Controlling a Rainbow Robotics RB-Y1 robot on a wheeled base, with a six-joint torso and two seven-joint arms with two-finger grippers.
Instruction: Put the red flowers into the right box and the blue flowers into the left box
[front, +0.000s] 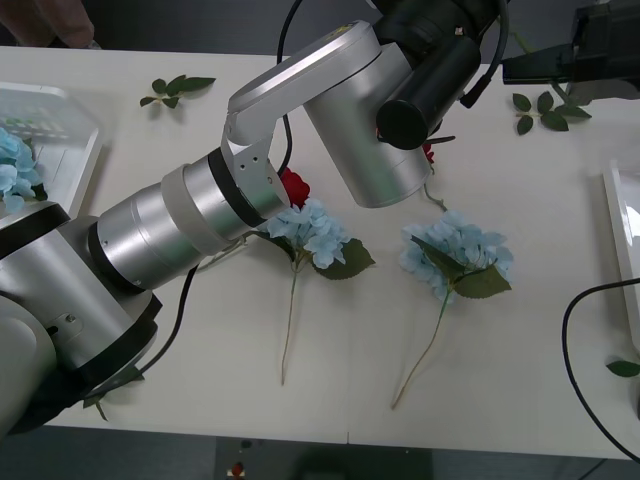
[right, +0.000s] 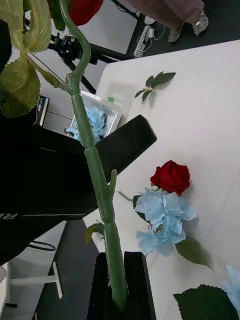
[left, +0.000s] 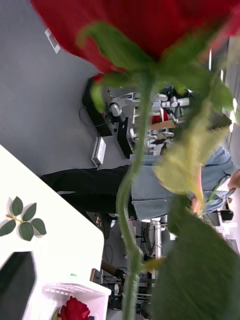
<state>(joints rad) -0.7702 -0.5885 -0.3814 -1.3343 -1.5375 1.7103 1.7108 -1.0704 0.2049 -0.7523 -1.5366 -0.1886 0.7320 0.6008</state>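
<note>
From the front, the silver left arm (front: 340, 110) reaches over the table's middle. Two fluffy blue flowers (front: 310, 230) and a red rose (front: 293, 187) lie flat there. The ribbed left box (front: 70, 135) sits far off; the right box (front: 618, 235) peeks in.

The right wrist view shows the right gripper (right: 120, 285) pinched tight on a bumpy plastic rose stem (right: 95, 165). I think that rose goes to the right box next.

In the left wrist view, the same rose (left: 135, 25) hangs close. I cannot tell if the left gripper holds it.
</note>
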